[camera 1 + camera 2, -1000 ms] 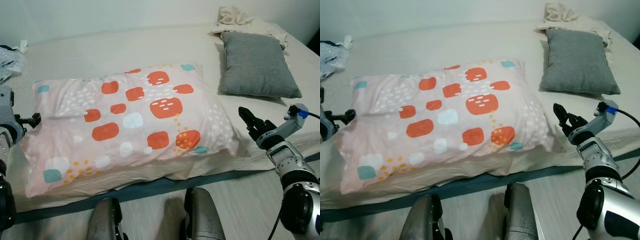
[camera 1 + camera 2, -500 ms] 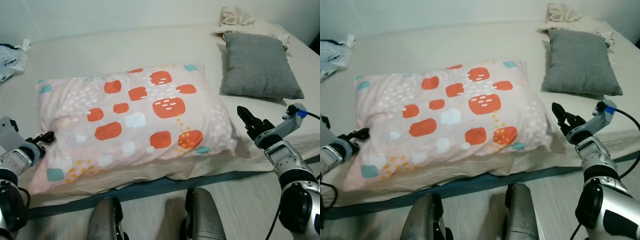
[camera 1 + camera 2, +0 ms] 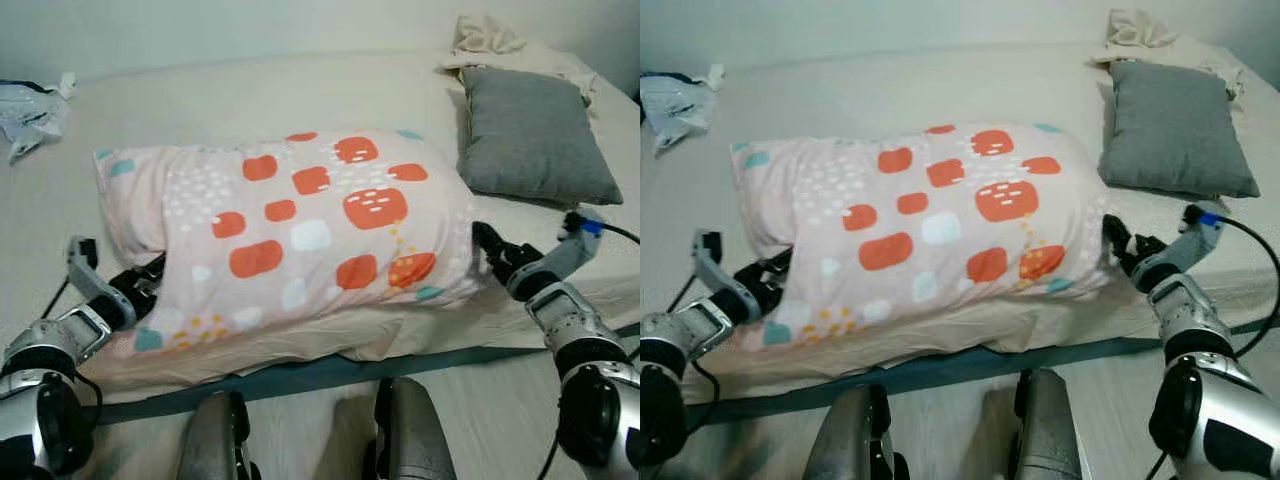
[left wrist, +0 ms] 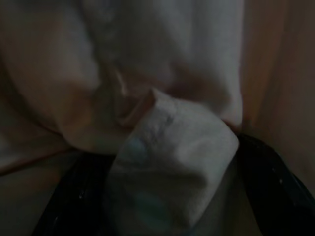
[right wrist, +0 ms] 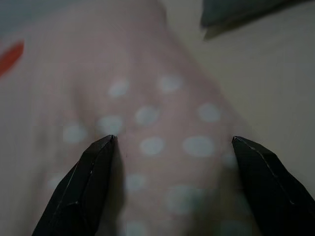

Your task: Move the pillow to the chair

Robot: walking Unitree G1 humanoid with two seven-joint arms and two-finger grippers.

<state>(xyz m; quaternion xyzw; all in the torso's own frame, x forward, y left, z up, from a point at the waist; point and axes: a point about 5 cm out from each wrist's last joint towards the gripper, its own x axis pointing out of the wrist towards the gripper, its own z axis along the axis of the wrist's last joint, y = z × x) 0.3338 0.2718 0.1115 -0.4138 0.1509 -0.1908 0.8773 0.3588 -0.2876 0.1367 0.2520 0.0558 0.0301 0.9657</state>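
A pink pillow [image 3: 300, 215] with orange, white and teal squares lies across the near part of the bed [image 3: 250, 100], bunched up between my two grippers. My left gripper [image 3: 148, 282] presses into the pillow's left end, low near the mattress. In the left wrist view, a lump of pillow fabric [image 4: 172, 162] sits between its spread black fingers [image 4: 275, 191], so the left gripper [image 4: 167, 206] is open. My right gripper [image 3: 488, 250] pushes against the pillow's right end. The right wrist view shows it [image 5: 172, 187] open, with dotted pillow cloth [image 5: 152, 123] between its fingers [image 5: 91, 189].
A grey pillow [image 3: 535, 135] lies at the back right with a crumpled cream cloth [image 3: 490, 40] behind it. A plastic bag [image 3: 35, 105] sits at the far left. The bed's dark front edge [image 3: 300, 375] runs just before my legs [image 3: 220, 440].
Both grippers have closed in on the pillow's ends, the left one from well outside. The pillow is now squeezed shorter and humped up. The camera has shifted slightly.
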